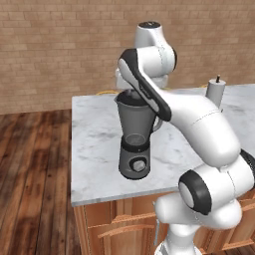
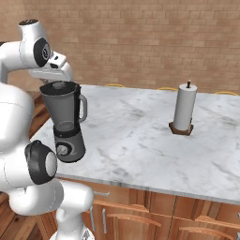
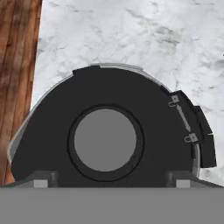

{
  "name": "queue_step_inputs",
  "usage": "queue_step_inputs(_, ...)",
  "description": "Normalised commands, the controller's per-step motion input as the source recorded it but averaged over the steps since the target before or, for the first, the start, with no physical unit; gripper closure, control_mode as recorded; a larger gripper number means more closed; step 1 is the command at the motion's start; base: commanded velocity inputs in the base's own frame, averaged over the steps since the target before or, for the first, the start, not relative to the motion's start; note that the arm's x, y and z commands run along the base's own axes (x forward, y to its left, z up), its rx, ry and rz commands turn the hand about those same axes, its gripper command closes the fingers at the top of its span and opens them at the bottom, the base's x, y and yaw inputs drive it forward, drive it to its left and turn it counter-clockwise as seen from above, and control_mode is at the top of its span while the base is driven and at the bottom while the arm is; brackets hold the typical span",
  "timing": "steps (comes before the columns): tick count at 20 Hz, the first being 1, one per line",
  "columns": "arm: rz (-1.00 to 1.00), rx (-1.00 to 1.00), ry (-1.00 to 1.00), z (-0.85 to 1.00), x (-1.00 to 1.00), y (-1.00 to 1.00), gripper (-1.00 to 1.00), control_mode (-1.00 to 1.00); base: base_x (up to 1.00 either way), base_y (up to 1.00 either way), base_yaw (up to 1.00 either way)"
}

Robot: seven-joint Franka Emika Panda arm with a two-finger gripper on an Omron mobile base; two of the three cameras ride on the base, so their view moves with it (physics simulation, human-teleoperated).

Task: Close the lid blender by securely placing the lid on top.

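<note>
One blender (image 2: 66,123) on marble counter (image 2: 140,136), one black lid (image 3: 105,140) sitting on its jar. One gripper (image 3: 109,181) right above lid, fingers spread apart, gripping nothing. One paper-towel roll (image 2: 184,109) stands well apart.

A: How is the arm posed?
B: It rises from the base, bends forward at the elbow, and the wrist points straight down.
A: And the gripper (image 3: 112,179)?
B: Fingertips (image 3: 41,180) spread wide apart, nothing held between them.
</note>
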Motion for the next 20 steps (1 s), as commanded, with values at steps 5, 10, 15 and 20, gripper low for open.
queue_step_inputs(5,0.00,0.04,-0.13,0.07,-0.80,-0.35,-1.00,-1.00,0.00,0.00,0.00)
queue_step_inputs(10,0.00,0.08,-0.10,0.03,-0.79,-0.38,-1.00,-1.00,0.00,0.00,0.00)
queue_step_inputs(15,0.00,0.07,-0.14,0.08,-0.60,-0.50,-1.00,-1.00,0.00,0.00,0.00)
queue_step_inputs(20,-0.05,0.05,-0.14,0.02,-0.55,-0.73,-1.00,-1.00,0.00,0.00,0.00)
